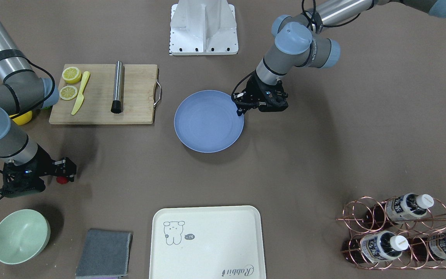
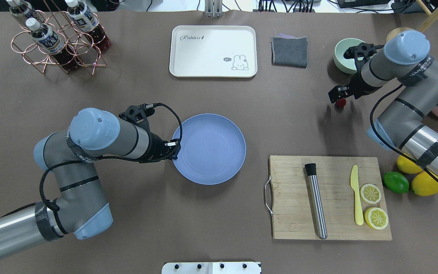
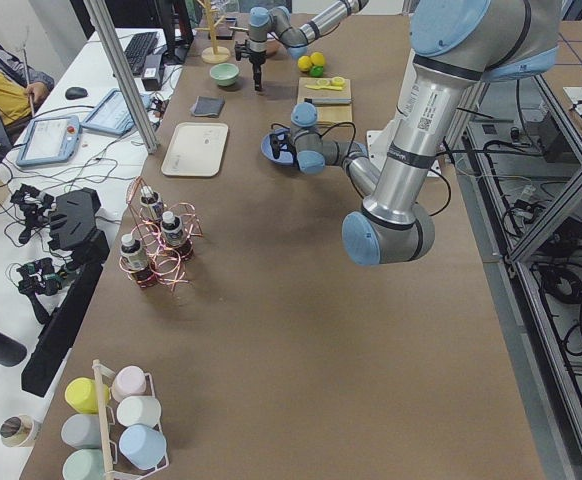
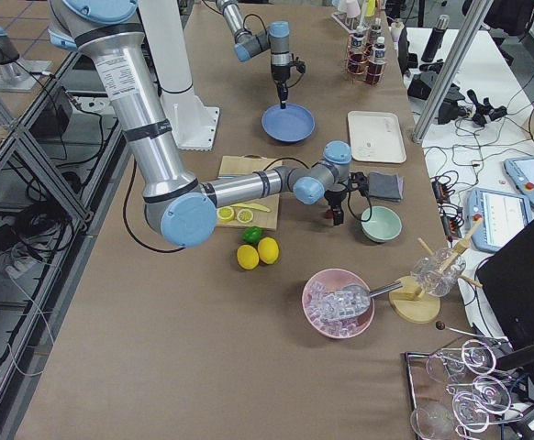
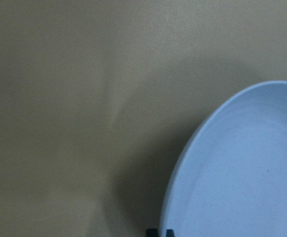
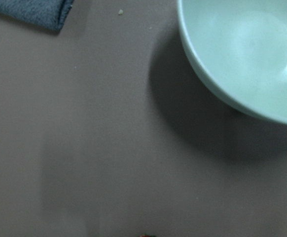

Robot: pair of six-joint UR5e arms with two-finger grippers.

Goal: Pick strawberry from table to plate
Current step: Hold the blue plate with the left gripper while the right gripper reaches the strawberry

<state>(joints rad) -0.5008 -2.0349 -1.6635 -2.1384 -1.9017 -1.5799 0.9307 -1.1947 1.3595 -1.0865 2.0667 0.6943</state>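
Note:
The strawberry [image 1: 62, 179], small and dark red, lies on the brown table [image 1: 304, 162] near the mint bowl. It shows again in the overhead view as a red dot [image 2: 341, 102] and as a red sliver at the bottom edge of the right wrist view [image 6: 146, 235]. My right gripper [image 1: 66, 175] points down right over it, apparently open, with the berry at its tips. The blue-grey plate [image 1: 207, 128] sits mid-table with nothing on it. My left gripper [image 2: 175, 150] is shut, its tips [image 5: 158, 232] at the plate's rim [image 5: 183, 163].
A mint-green bowl [image 1: 19, 242] and a folded grey cloth [image 1: 105, 254] lie close to the right gripper. The cutting board [image 1: 134, 93] carries lemon halves, a yellow knife and a steel tube. A cream tray [image 1: 207, 244] and a copper bottle rack [image 1: 401, 232] stand farther off.

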